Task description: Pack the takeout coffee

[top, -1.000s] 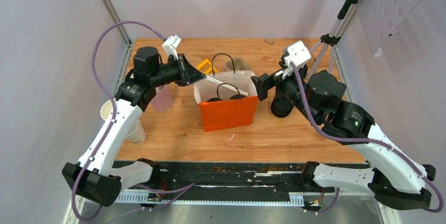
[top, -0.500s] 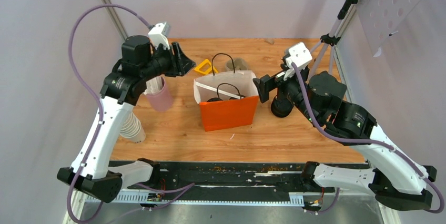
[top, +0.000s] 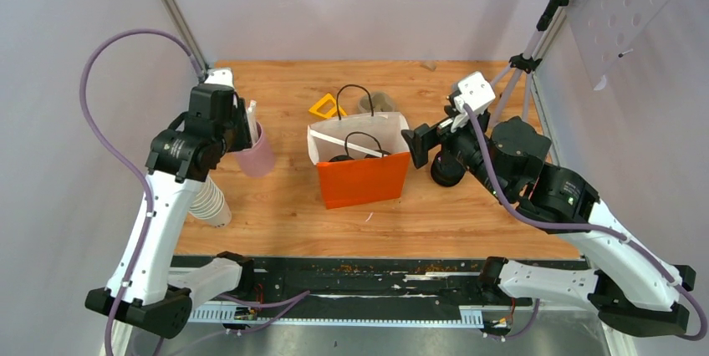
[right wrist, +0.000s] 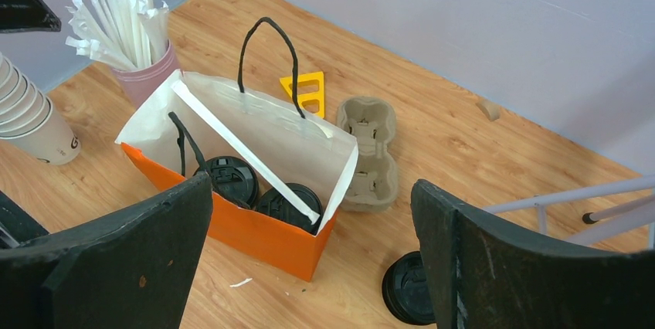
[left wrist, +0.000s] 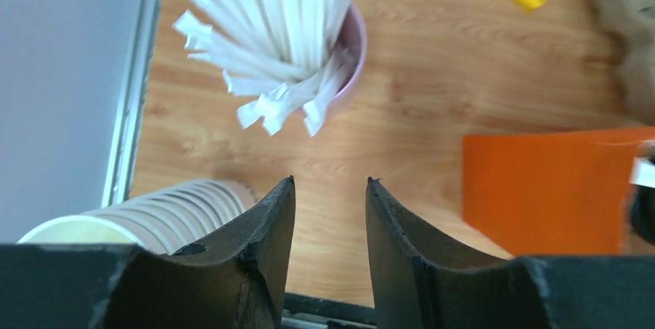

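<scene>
Two coffee lids (right wrist: 234, 180) deep in bag (right wrist: 255, 238)

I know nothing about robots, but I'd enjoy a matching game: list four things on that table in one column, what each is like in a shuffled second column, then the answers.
1. orange bag
2. pink cup
3. pulp carrier
4. stack of paper cups

A. empty, lying beyond the bag
B. stuffed with wrapped straws
C. lidless, nested together
D. holds two black-lidded cups

Pairs: 1-D, 2-B, 3-A, 4-C
</scene>
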{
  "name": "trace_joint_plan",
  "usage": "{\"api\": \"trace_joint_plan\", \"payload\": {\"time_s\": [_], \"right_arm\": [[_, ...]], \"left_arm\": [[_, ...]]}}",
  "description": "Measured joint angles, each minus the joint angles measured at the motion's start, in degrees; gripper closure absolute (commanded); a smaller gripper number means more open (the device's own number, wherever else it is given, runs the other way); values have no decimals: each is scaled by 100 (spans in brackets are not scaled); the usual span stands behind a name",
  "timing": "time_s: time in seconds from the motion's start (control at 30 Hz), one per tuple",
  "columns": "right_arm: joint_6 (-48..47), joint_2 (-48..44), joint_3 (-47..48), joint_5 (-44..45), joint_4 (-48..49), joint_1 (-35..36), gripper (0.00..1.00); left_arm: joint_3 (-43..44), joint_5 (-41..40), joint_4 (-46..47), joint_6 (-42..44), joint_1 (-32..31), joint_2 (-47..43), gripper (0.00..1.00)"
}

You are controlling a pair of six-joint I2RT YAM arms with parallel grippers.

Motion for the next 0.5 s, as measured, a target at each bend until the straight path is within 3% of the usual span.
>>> {"api": "trace_joint_plan", "payload": {"time_s": [0.17,0.5], "right_arm": [[11,-66,-24,-39,-13,0,0],[236,-411,-249,-42,-66,0,0]], "left_arm": [[-669,-332,44,94,170,79,54],[-651,-1045,566,396,332,654,54]]}}
